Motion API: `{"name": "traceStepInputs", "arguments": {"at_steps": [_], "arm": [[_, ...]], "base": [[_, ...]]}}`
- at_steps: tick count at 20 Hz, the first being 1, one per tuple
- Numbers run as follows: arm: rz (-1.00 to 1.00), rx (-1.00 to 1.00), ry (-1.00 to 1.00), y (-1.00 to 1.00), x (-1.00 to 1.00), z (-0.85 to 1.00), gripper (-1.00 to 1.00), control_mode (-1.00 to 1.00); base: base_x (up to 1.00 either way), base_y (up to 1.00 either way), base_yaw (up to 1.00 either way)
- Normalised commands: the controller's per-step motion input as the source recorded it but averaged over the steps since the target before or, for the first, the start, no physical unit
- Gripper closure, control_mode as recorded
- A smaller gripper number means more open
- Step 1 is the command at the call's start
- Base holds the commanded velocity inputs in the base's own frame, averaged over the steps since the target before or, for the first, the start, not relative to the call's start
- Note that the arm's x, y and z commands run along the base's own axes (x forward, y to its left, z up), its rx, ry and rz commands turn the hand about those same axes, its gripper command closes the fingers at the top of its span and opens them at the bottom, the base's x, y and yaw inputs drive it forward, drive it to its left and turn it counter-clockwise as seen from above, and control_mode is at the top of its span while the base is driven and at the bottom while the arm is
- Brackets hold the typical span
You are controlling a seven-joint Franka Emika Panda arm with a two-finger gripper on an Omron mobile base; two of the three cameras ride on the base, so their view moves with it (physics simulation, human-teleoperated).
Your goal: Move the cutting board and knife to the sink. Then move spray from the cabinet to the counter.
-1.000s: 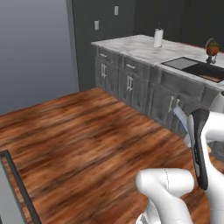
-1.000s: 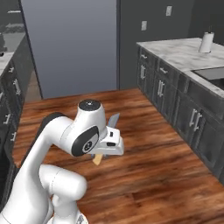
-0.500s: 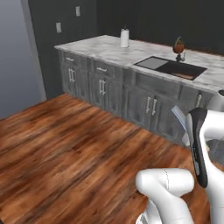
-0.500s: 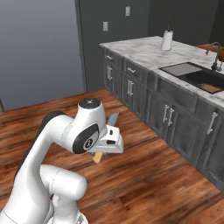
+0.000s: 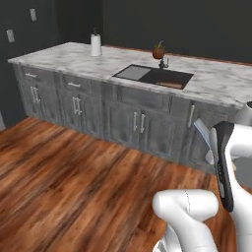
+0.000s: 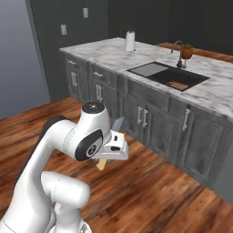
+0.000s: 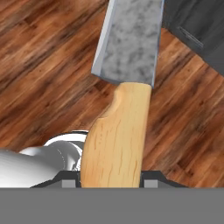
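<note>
End effector (image 6: 105, 160) is clamped on knife (image 7: 123, 100) by its wood handle, blade fwd, over the floor. Sink (image 6: 169, 76) sits ahead in the worktop (image 6: 109, 51) w/ board (image 6: 178, 85) inside. Carry level, clear the rim, lower beside board.

Your base has swung round: the marble surface (image 5: 74, 56) with the sink (image 5: 153, 76) now runs across the left base view and sits nearer, centred. In the right base view, the sink (image 6: 168, 76) has come fully into frame.
</note>
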Motion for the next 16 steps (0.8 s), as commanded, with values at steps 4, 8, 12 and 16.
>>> {"name": "traceStepInputs", "arguments": {"at_steps": [4,8,12,16], "arm": [[0.0,0.0,0.0,0.0,0.0,0.0,1.0,1.0],[0.0,0.0,0.0,0.0,0.0,0.0,1.0,1.0],[0.0,0.0,0.0,0.0,0.0,0.0,1.0,1.0],[0.0,0.0,0.0,0.0,0.0,0.0,1.0,1.0]], "base": [[0.61,0.06,-0.37],[0.67,0.1,-0.31],[0.79,0.13,-0.19],[0.84,0.15,-0.12]]}}
